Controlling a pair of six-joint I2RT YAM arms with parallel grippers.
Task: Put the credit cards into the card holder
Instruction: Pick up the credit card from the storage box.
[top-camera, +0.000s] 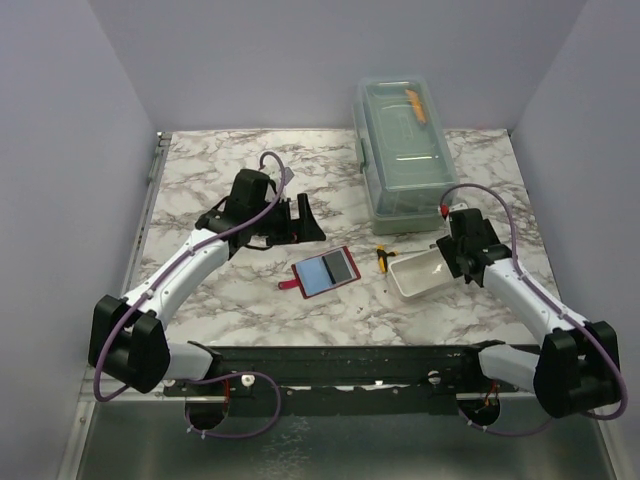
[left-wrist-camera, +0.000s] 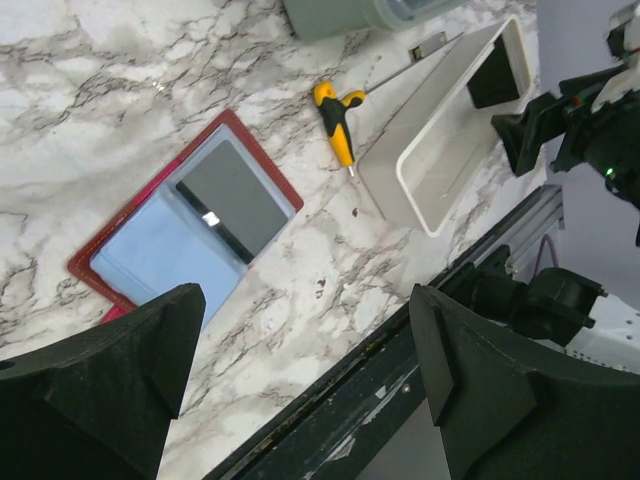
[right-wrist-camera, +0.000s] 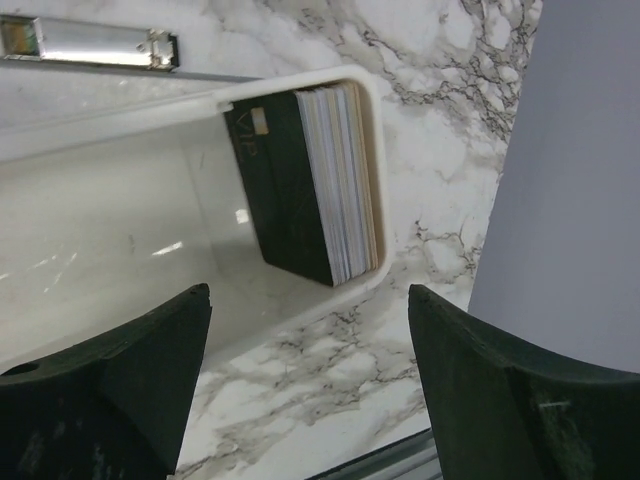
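- My right claw (right-wrist-camera: 300, 400) is wide and empty above the white tray (right-wrist-camera: 100, 225).
- The credit cards (right-wrist-camera: 320, 180) stand on edge at upper centre of the right wrist view, against the tray's end wall. Their long axis runs roughly top to bottom.
- My left claw (left-wrist-camera: 300, 400), equally wide and empty, is nearer the card holder (top-camera: 325, 270). It lies open at the top view's centre, long axis running lower left to upper right.

Credit cards (right-wrist-camera: 320, 185), faces mostly hidden.
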